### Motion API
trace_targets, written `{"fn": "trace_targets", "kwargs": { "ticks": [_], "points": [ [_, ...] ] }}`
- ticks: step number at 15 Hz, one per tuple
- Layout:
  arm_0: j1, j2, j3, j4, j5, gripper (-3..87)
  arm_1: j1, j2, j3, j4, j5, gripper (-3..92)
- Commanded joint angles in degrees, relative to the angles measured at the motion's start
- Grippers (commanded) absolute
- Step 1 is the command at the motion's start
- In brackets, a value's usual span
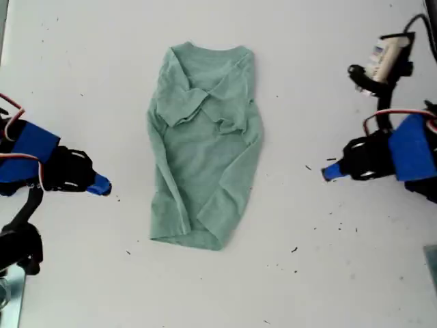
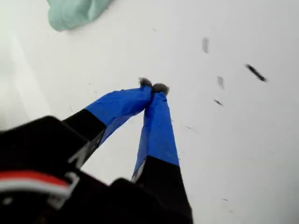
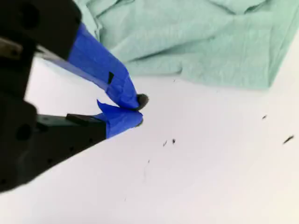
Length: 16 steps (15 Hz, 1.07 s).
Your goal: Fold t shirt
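Note:
The pale green t shirt (image 1: pixel 205 143) lies in the middle of the white table (image 1: pixel 307 287), sleeves folded in over the chest, neck toward the far edge. My first gripper (image 1: pixel 330 172) is at the exterior view's right, well apart from the shirt. Its blue-taped tips are shut on nothing (image 2: pixel 153 87), and only a corner of the t shirt (image 2: pixel 70 14) shows far off. My second gripper (image 1: pixel 102 185) is at the exterior view's left, a short way from the shirt's side. It is shut and empty (image 3: pixel 139 110) over bare table, with the t shirt (image 3: pixel 196 42) just beyond.
Small dark specks (image 1: pixel 294 250) dot the table around both grippers. A black bracket with a cream-coloured part (image 1: pixel 386 58) stands at the exterior view's top right. My second gripper's wrist camera sits at that view's lower left.

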Motion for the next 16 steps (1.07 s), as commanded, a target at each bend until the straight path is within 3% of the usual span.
{"fn": "trace_targets", "kwargs": {
  "ticks": [1,3,4,7,12,16],
  "points": [
    [-0.53,-13.18,-20.65,5.71,5.36,1.2,-2.02,-32.26,-36.47,-0.18,-4.83,0.0],
    [0.44,-23.91,-35.33,12.22,10.11,26.5,-3.52,-52.38,-64.42,8.35,-10.2,29.2],
    [0.53,-28.04,-40.87,14.77,11.78,30.6,-4.22,-60.29,-75.41,10.37,-13.27,39.3],
    [0.09,-35.16,-43.51,16.17,13.1,32.6,-4.92,-67.32,-79.19,9.67,-11.34,37.1],
    [-1.23,-46.05,-36.12,5.8,13.8,33.5,-7.12,-78.13,-79.63,6.94,-5.98,35.0],
    [-1.85,-61.35,-41.48,1.05,16.35,31.9,-6.86,-88.77,-82.18,5.45,-5.45,32.9]
  ]
}}
